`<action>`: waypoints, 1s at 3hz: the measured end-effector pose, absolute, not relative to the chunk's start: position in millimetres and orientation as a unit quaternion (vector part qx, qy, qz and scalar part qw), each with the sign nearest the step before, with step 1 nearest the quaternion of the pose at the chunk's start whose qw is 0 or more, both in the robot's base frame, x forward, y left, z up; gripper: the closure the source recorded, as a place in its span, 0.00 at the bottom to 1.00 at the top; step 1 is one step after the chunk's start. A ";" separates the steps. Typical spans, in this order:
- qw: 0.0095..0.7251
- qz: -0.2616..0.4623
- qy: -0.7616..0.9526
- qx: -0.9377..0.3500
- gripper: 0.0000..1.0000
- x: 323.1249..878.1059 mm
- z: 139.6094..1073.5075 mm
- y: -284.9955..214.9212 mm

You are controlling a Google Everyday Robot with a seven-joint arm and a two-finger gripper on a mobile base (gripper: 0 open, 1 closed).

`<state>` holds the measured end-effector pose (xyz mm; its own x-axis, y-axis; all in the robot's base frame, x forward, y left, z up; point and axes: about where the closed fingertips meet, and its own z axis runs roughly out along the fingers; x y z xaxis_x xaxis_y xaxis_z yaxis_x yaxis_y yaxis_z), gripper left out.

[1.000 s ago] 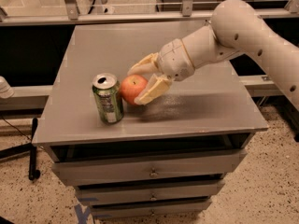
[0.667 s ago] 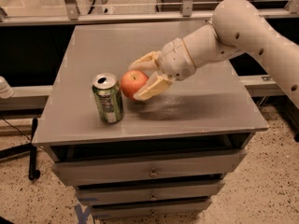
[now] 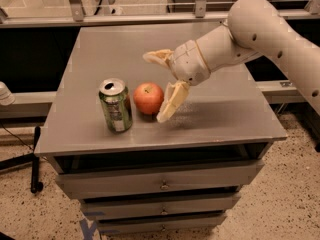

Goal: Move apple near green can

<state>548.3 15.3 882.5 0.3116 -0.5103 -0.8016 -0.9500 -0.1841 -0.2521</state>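
The red-orange apple (image 3: 148, 98) rests on the grey cabinet top (image 3: 215, 109), just right of the green can (image 3: 115, 105), which stands upright with its silver top showing. The two are nearly touching. My gripper (image 3: 159, 86) reaches in from the right on a white arm. Its fingers are spread wide open. One cream finger (image 3: 171, 103) hangs just right of the apple, the other (image 3: 157, 57) sits above and behind it. The gripper holds nothing and the apple lies free on the surface.
The cabinet has several drawers (image 3: 160, 180) below the top. A metal rail and frame (image 3: 125, 18) run behind the cabinet. A black stand (image 3: 35, 159) sits on the speckled floor at the left.
The gripper has opened and let go of the apple, which now rests on the top next to the can. The gripper has lifted slightly back to the right.
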 end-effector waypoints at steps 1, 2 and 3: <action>0.387 0.263 0.531 -0.707 0.00 552.1 885.9 -4.4; 0.406 0.208 0.576 -0.678 0.00 556.7 896.8 -65.4; 0.443 0.142 0.628 -0.624 0.00 554.8 913.4 -147.2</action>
<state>554.8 -147.2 913.4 0.1712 -0.6573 -0.7340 -0.9092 0.1816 -0.3747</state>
